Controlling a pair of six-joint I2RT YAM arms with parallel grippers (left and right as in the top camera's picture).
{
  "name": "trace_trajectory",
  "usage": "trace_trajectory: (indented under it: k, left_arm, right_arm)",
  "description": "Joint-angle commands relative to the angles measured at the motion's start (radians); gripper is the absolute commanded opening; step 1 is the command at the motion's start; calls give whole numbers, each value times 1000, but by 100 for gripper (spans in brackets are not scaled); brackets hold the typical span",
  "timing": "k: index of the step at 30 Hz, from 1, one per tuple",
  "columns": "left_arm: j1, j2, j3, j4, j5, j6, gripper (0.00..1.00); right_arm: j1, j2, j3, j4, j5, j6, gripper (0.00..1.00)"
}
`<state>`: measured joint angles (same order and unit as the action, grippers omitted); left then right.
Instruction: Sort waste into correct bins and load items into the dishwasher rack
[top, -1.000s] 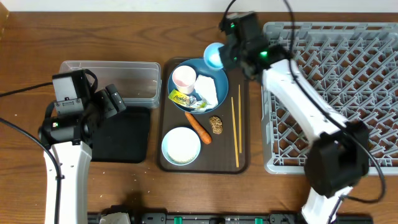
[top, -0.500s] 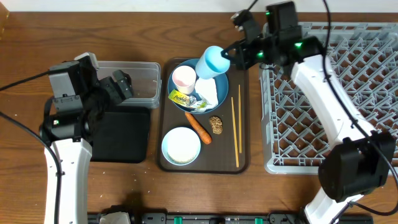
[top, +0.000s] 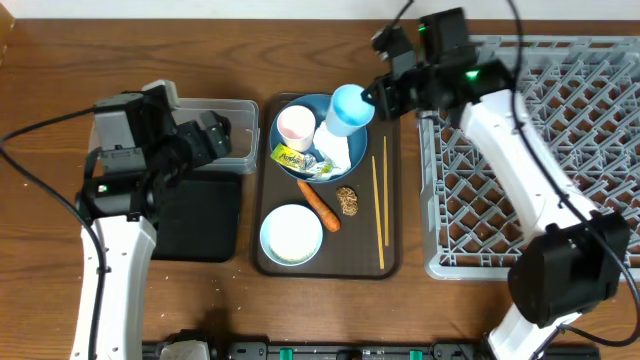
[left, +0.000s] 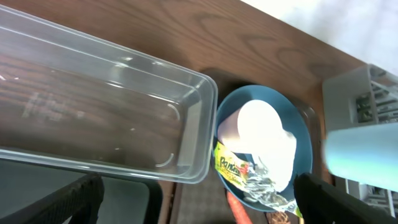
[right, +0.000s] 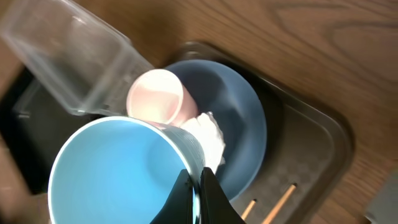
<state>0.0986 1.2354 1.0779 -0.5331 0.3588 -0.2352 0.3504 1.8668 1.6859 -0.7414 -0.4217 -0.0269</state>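
Two arms work over the table. At far left, the left gripper (top: 210, 138) hangs with its fingers spread wide and nothing between them, above the near edge of the clear plastic tub (top: 175, 105). Just in front of the tub lies the shallow black tray (top: 195, 215).

On the dark brown serving tray (top: 390, 150) sits the dark-blue bowl (right: 239, 130), which holds the pale-pink cup (top: 296, 127), the crumpled white napkin (top: 335, 148) and the yellow-green wrapper (top: 292, 157). In front of the bowl lie the orange carrot (top: 320, 205) and the brown lumpy piece (top: 347, 200). The small white bowl (top: 291, 233) stands at the tray's near left, and the chopsticks (top: 379, 210) lie along its right side.

The right gripper (top: 375, 95) is clenched on the rim of the light-blue cup (top: 345, 108) — wall pinched between its fingers, cup tilted in the air over the bowl's far right edge. The grey dishwasher rack (top: 560, 150) fills the right side.
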Motion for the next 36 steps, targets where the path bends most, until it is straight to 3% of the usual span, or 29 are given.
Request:
trace_trajectory:
  k: [1, 7, 19, 21, 23, 24, 36]
  left_arm:
    - [-23, 1, 22, 4, -38, 16, 98]
    - [-27, 2, 22, 0, -38, 16, 98]
    - [-27, 7, 22, -3, -38, 16, 98]
    - [-27, 7, 22, -3, -38, 16, 98]
    - [-27, 7, 22, -3, -38, 16, 98]
    - [-27, 7, 22, -3, -38, 16, 98]
    - [-57, 15, 22, 56, -38, 17, 98]
  right_arm:
    - [69, 0, 16, 1, 214, -11, 1]
    - [125, 58, 16, 5, 384, 32, 1]
    - [132, 198, 16, 3, 388, 56, 3]
    - [132, 207, 15, 0, 388, 56, 17]
    - [132, 209, 15, 0, 388, 56, 49]
    - [132, 209, 15, 1, 388, 56, 54]
    - [94, 109, 33, 20, 388, 57, 63]
